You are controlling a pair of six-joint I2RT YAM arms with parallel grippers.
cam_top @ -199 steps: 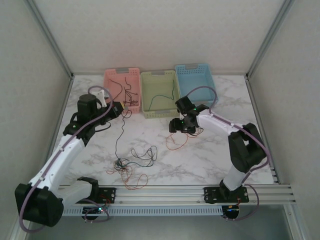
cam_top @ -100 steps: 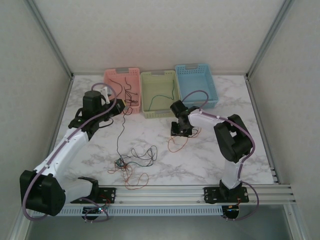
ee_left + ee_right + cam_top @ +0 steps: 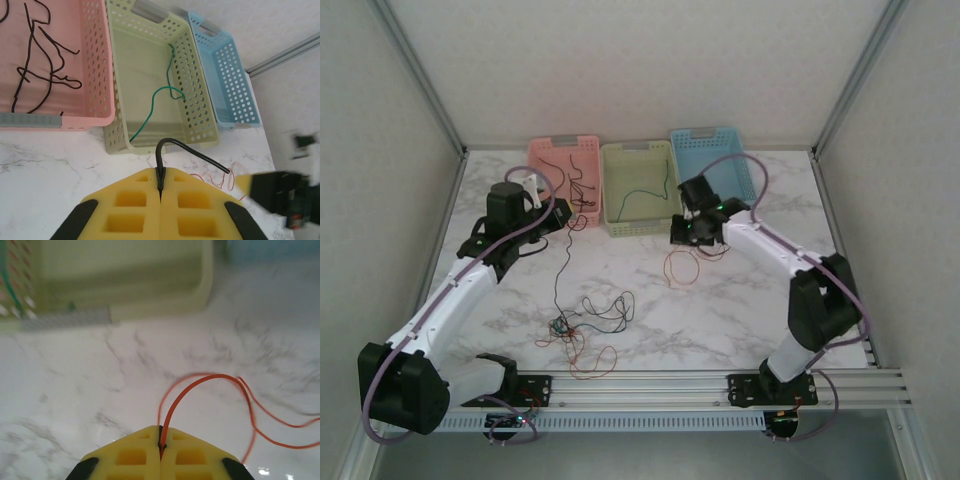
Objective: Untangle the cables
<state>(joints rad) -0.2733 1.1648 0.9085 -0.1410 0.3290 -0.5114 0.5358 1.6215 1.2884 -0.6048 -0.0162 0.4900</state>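
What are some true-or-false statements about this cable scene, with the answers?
1. The left hand is shut on a black cable. True.
2. The right hand hangs open, holding nothing. False: it is shut on an orange-red cable.
3. A green cable lies in the green basket. True.
4. The black cables lie in the green basket. False: they lie in the pink basket.
5. A tangle of cables lies on the table. True.
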